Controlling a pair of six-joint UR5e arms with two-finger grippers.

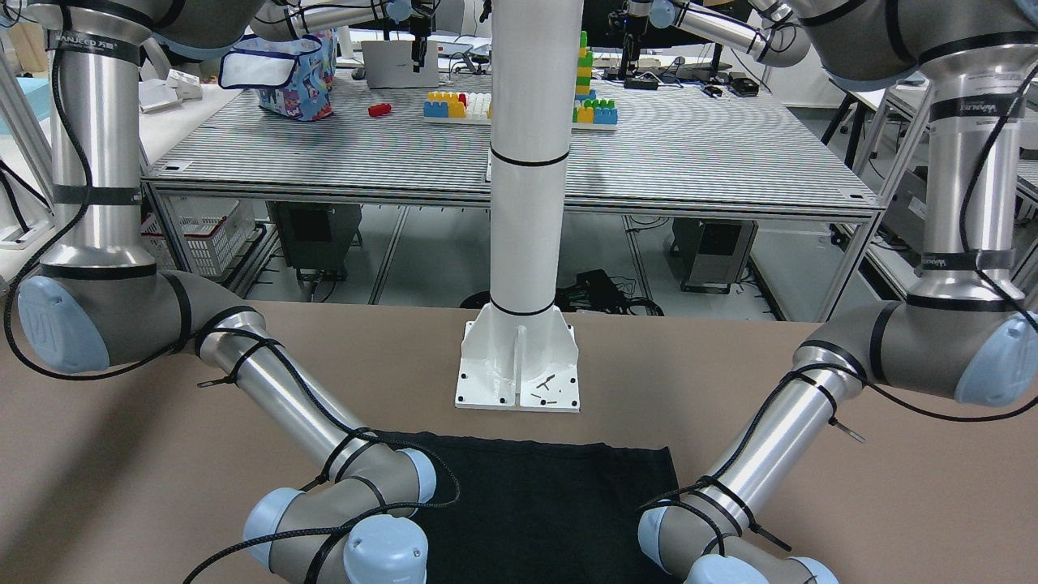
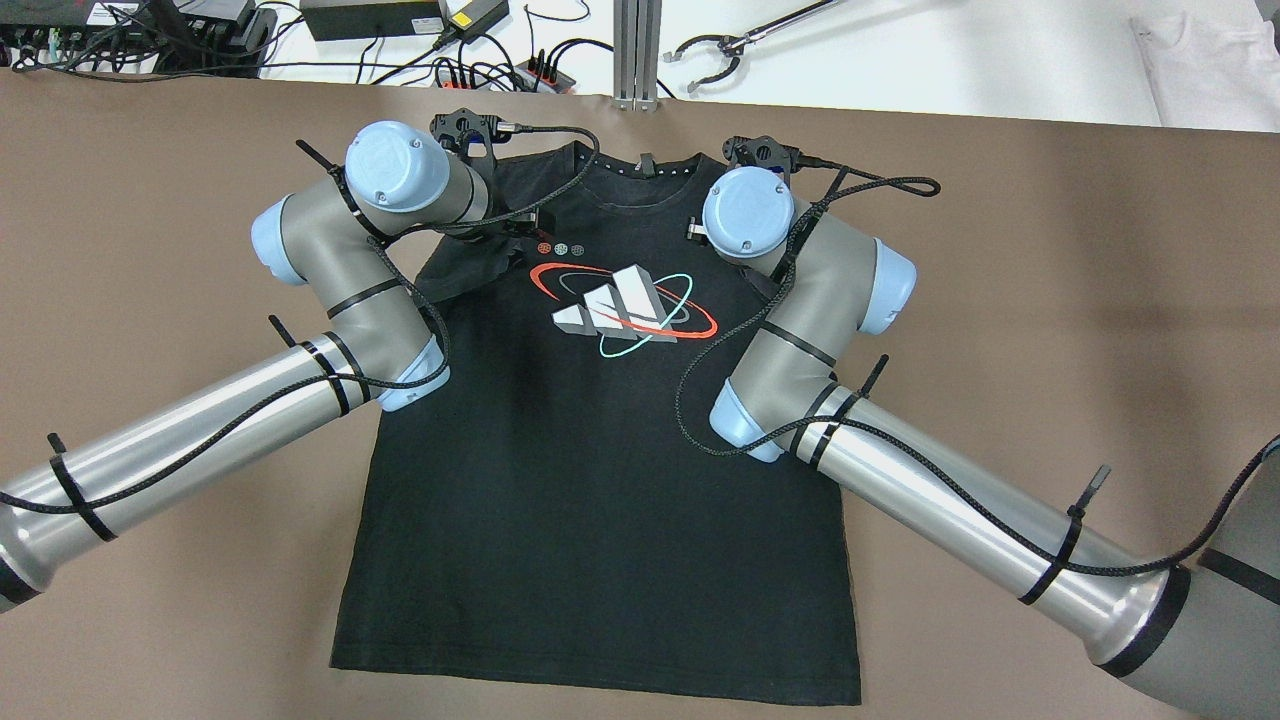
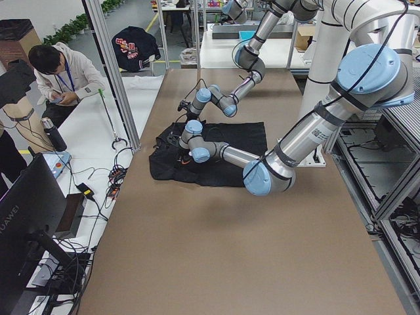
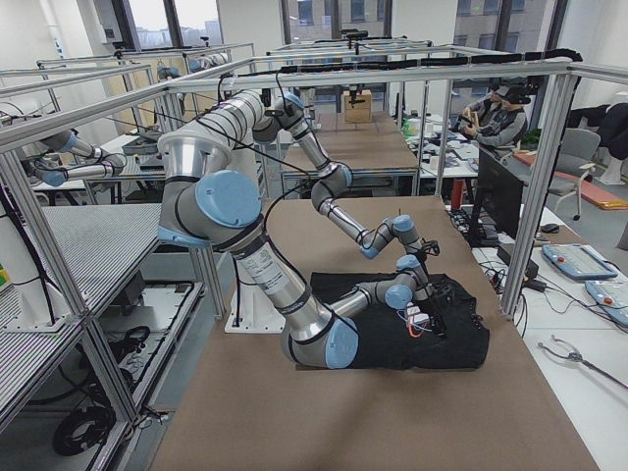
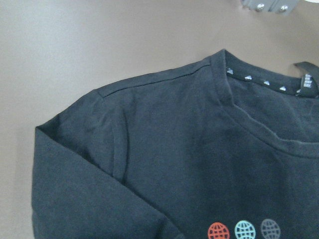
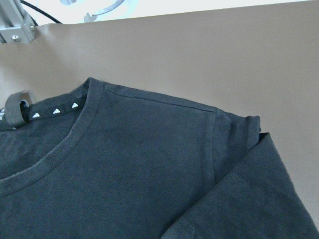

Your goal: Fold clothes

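The clothes are one black T-shirt [image 2: 600, 480] with a white, red and teal chest logo, lying flat and face up on the brown table, its collar at the far edge. Both sleeves look folded inward over the body. My left gripper [image 2: 515, 226] hangs over the shirt's left shoulder and my right gripper [image 2: 698, 232] over the right shoulder; the wrists hide most of each, so I cannot tell whether they are open or shut. The left wrist view shows the shoulder seam and collar [image 5: 234, 94], the right wrist view the other shoulder [image 6: 164, 104]; no fingers appear in either.
The white pole's base plate [image 1: 519, 365] stands just behind the shirt's hem [image 1: 551, 454]. Beyond the table's far edge are an aluminium post [image 2: 637, 50], cables [image 2: 480, 70], a grabber tool [image 2: 740, 40] and white fabric [image 2: 1210, 60]. A person [image 3: 59, 72] sits there.
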